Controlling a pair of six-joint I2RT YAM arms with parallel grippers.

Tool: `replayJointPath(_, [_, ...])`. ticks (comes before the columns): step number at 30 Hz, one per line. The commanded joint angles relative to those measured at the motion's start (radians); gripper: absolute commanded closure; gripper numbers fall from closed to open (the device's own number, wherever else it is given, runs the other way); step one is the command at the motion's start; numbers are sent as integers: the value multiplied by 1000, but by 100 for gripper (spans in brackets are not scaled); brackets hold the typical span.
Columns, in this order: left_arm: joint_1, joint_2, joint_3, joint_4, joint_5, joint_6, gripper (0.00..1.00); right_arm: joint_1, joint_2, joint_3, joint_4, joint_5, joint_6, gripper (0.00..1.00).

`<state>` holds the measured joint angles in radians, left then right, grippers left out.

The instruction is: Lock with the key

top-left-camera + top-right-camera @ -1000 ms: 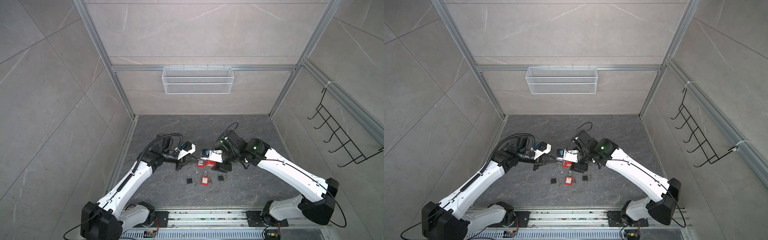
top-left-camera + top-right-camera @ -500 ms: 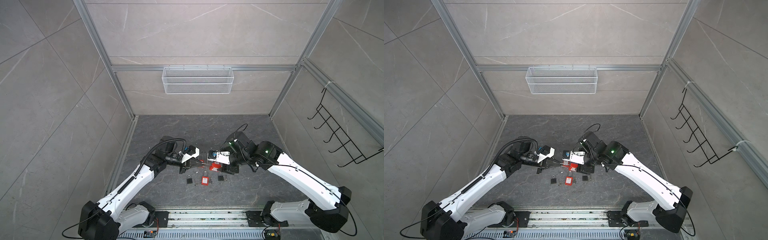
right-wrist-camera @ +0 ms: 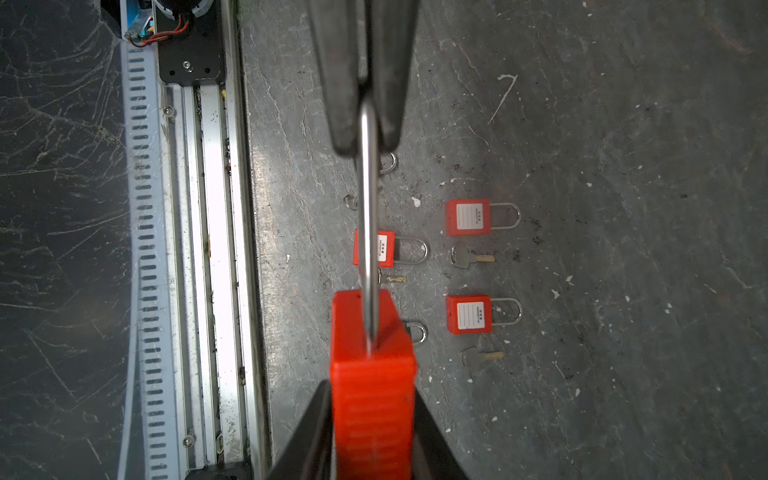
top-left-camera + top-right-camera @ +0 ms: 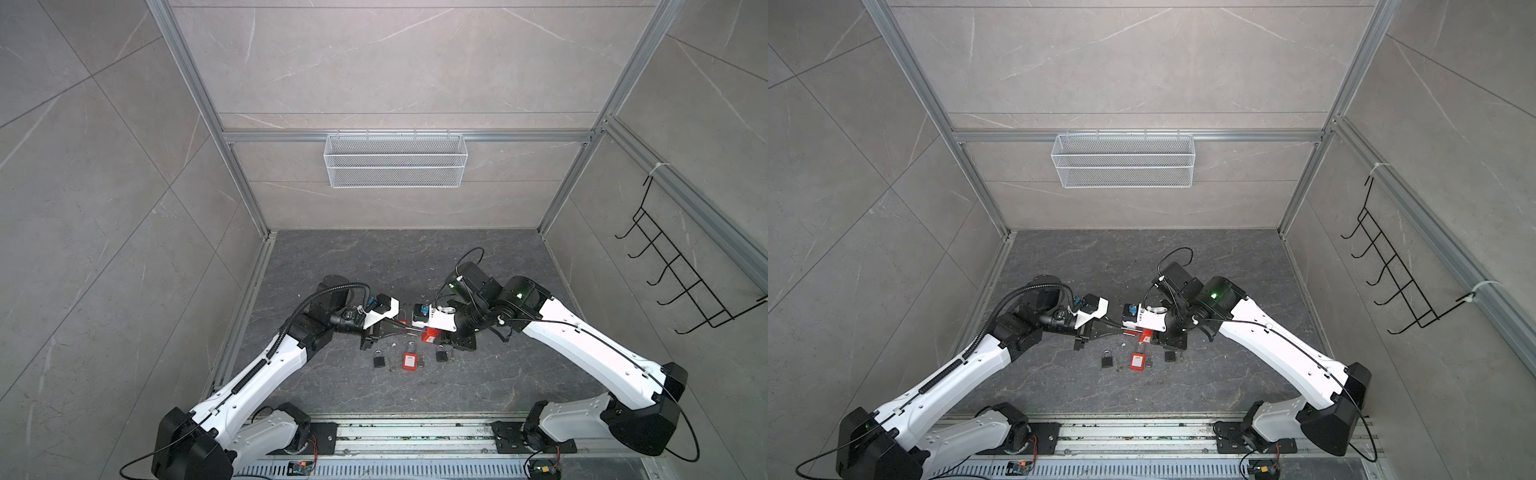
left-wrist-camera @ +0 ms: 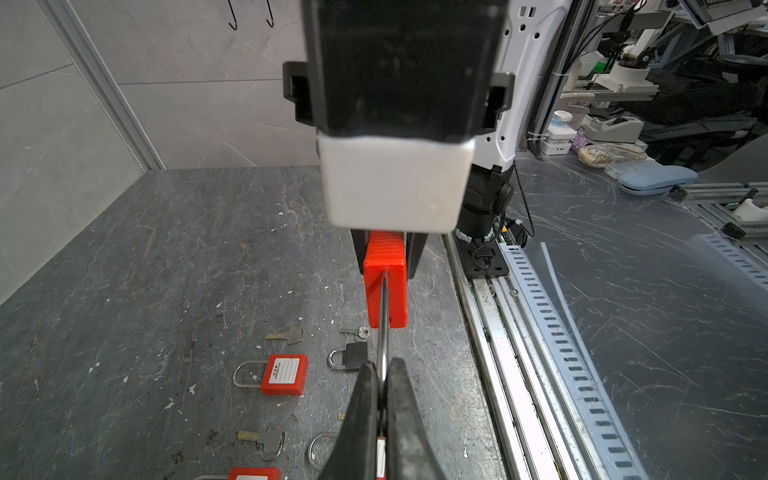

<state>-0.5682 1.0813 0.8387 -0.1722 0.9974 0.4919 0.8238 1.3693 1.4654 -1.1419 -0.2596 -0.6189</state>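
Observation:
A red padlock (image 4: pixel 430 335) hangs in the air between my two grippers, above the floor. My left gripper (image 5: pixel 383 368) is shut on the end of its steel shackle (image 5: pixel 384 324). My right gripper (image 3: pixel 372 390) is shut on the red body (image 3: pixel 372 365), one finger against each side. In a top view the left gripper (image 4: pixel 1121 328) meets the padlock (image 4: pixel 1144 336) at mid-floor. Several keys lie loose on the floor, among them a brass-tipped key (image 5: pixel 286 334) and a grey-headed key (image 3: pixel 471 255). Neither gripper holds a key.
More padlocks lie on the floor below: a red one (image 4: pixel 409 361) between two black ones (image 4: pixel 378 359) (image 4: pixel 441 354), and further red ones (image 3: pixel 467 218) (image 3: pixel 469 313). The slotted rail (image 4: pixel 415 432) runs along the front edge. A wire basket (image 4: pixel 395 160) hangs on the back wall.
My right gripper's jaws have closed onto the red padlock body. Both grippers, with the padlock between them, have shifted to the right and a little toward the front.

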Motion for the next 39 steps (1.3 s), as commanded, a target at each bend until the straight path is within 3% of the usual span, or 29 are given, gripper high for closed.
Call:
replayJointPath(1, [-7,-30,-3,85,32,-39,100,-4,21,57,-49,-35,-1,75])
replayJointPath(12, [-18,-11,-35,190,55,-156,100,-4,30,81,-6,-54,-2,78])
replayJointPath(19, [-63,-21,-52,183,-18,-75,100,-5,54,121,-58,-164,-2,76])
replayJointPath(28, [-82,-26,-53,178,-59,-9,100,-17,79,152,-46,-141,-8,76])
replayJointPath(39, [-84,2,-149,448,-32,-236,100,-18,126,194,58,-152,16,70])
